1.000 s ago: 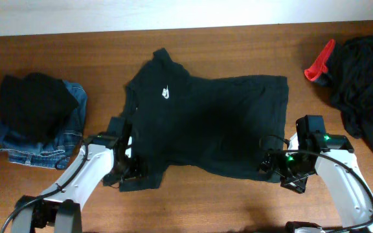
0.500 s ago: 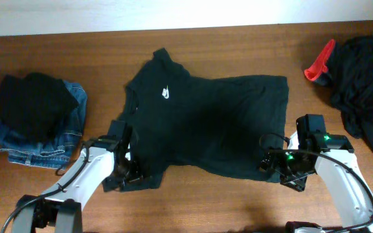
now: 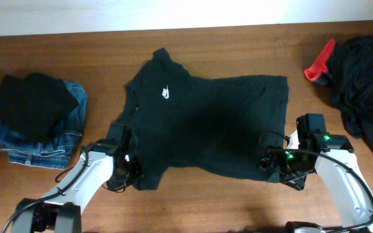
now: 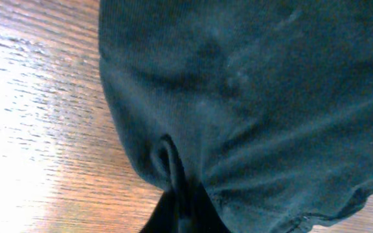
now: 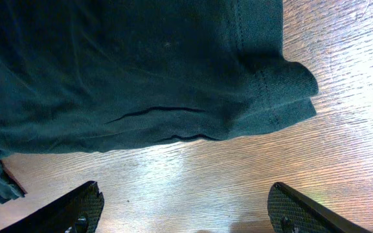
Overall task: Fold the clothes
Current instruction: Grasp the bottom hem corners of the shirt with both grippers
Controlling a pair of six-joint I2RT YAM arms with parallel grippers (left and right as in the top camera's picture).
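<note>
**A:** T-shirt (image 3: 206, 123) lies spread flat mid-table, its white logo (image 3: 165, 93) toward the far left. Where are the grippers?

**B:** The left gripper (image 3: 127, 173) is at the near-left corner, fingers closed tight on a pinched ridge of the cloth. The right gripper (image 3: 272, 163) sits by the near-right hem corner (image 5: 283, 97), fingers spread wide and holding nothing. That corner lies just beyond them on the table (image 5: 193, 175).

**A:** What could go wrong from here?

**B:** An uneven lift, I'd judge. If the left pulls while the right has no grip, the T-shirt would drag and skew instead of folding. The right could also close on bare wood, since the hem isn't between its fingers, or catch only one layer. And the left's pinch looks shallow, so it might slip.
</note>
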